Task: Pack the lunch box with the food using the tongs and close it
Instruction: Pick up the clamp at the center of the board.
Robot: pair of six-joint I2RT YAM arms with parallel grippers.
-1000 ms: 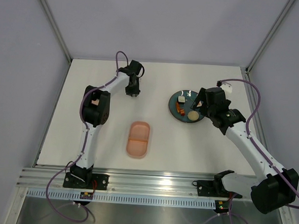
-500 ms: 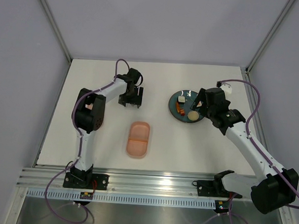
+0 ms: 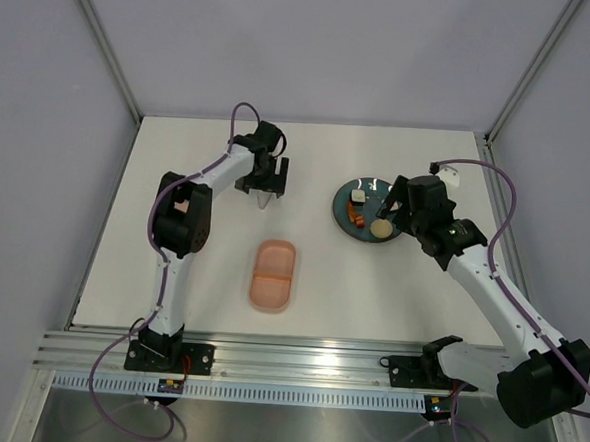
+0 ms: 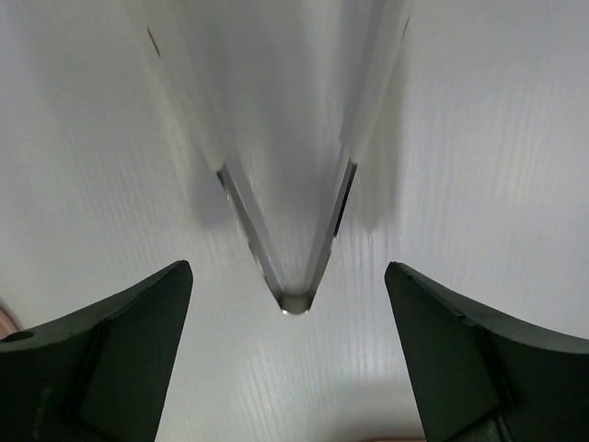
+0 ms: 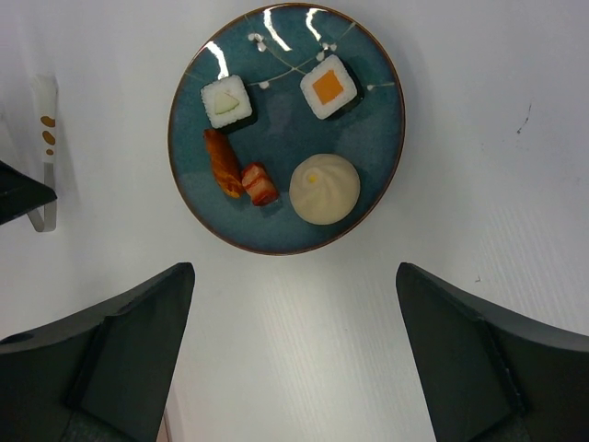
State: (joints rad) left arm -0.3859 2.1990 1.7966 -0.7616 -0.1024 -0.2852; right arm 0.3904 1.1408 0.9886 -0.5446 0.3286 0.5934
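Packing has yet to start: lunch box [image 3: 273, 276] empty, food [image 5: 324, 189] on plate [image 5: 281, 120], tongs [image 4: 247, 216] lie ungripped under spread left hand [image 3: 262, 187]; right hand [image 5: 294, 276] spread too

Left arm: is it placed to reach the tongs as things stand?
Probably yes: the left gripper hangs open over the tongs, their closed end between its fingers, with nothing in between.

top: overhead, whole table [image 3: 371, 296] | wrists: close, facing down | top+right share: plate [image 5: 276, 97]

Empty pink lunch box [image 3: 274, 276]; food [image 5: 324, 189] on teal plate [image 5: 379, 138]; tongs [image 4: 296, 299] behind.
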